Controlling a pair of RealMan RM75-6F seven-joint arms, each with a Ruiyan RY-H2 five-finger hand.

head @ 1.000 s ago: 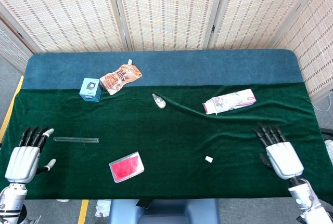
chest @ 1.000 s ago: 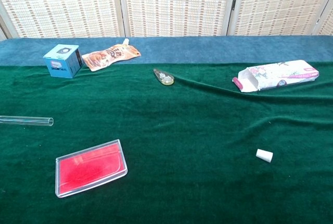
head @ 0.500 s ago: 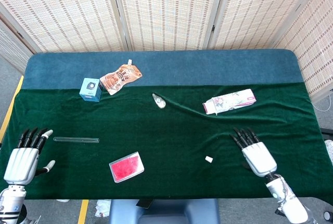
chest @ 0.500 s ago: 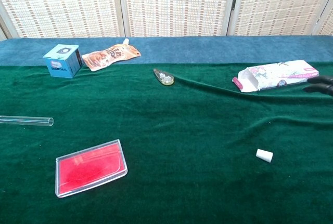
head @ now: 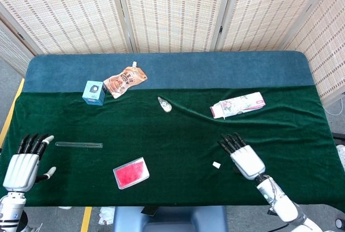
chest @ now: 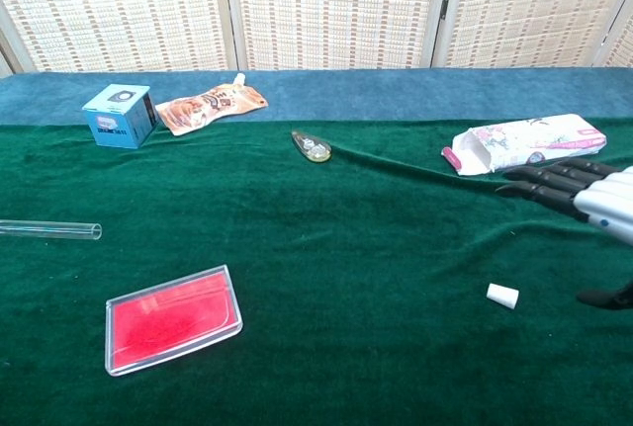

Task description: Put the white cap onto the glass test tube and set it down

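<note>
Right hand (head: 245, 159) moved left since a second ago, now just beside the white cap (head: 216, 164), fingers spread, holding nothing, left hand (head: 24, 166) unchanged at the table's left edge, fingers spread and empty, near the glass tube (head: 78, 145), open green cloth (head: 178, 140) between tube and cap

Light was bright, even and diffuse in both views, with no clear source visible. Shadows were faint, showing mostly as darker folds in the green cloth (head: 178, 135). Both pictures were sharp across the whole table, without motion blur. The glass tube (head: 78, 145) gave only a pale glint. The woven screens (head: 172, 11) looked slightly washed out, and straight edges bowed a little in the head view.
</note>
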